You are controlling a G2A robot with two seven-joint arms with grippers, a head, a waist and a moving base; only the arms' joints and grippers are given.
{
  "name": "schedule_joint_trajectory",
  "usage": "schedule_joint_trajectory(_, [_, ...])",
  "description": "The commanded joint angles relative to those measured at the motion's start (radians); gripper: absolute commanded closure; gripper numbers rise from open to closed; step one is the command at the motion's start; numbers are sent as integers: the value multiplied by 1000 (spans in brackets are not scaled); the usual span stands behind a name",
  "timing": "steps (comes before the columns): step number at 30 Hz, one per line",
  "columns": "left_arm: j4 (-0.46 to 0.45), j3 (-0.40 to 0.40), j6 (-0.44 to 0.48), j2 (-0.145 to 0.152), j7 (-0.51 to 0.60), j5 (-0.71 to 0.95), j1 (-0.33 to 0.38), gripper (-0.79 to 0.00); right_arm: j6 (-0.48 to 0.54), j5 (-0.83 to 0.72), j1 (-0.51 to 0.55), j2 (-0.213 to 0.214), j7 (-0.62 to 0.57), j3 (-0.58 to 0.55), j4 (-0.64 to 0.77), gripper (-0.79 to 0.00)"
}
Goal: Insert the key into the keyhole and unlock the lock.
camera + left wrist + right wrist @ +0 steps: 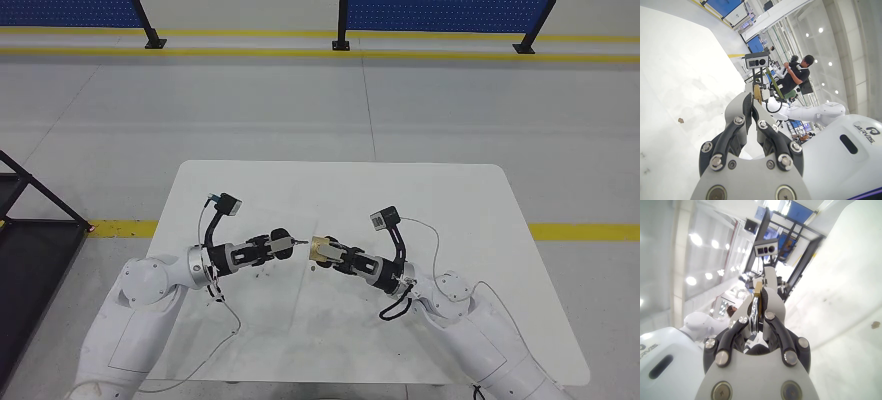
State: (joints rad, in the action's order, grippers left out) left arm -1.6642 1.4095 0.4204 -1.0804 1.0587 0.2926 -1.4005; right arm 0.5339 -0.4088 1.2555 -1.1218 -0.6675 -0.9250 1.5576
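Left claw [751,102] sits pressed together on the key [299,243], whose thin tip pokes out toward the lock [321,250]. Right claw [761,294] pinches that brass lock around its shackle [755,313], body pointing left, above the desk [450,200]. Key and lock lie roughly along one line, with the keyhole [758,98] facing the tip. Whether they touch, I cannot tell. Next likely comes a straight push along that line; a slight tilt could miss.
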Motion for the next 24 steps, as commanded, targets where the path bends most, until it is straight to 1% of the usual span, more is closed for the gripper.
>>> schedule_joint_trajectory(1, [-6,-5,-9,-1,-32,0,-8,0,0,0,0,0,0,0,0,0])
schedule_joint_trajectory(13, [-44,-3,-20,6,-87,-48,-41,0,0,0,0,0,0,0,0,0])
schedule_joint_trajectory(24, [-66,-3,-14,12,-94,-49,-60,0,0,0,0,0,0,0,0,0])
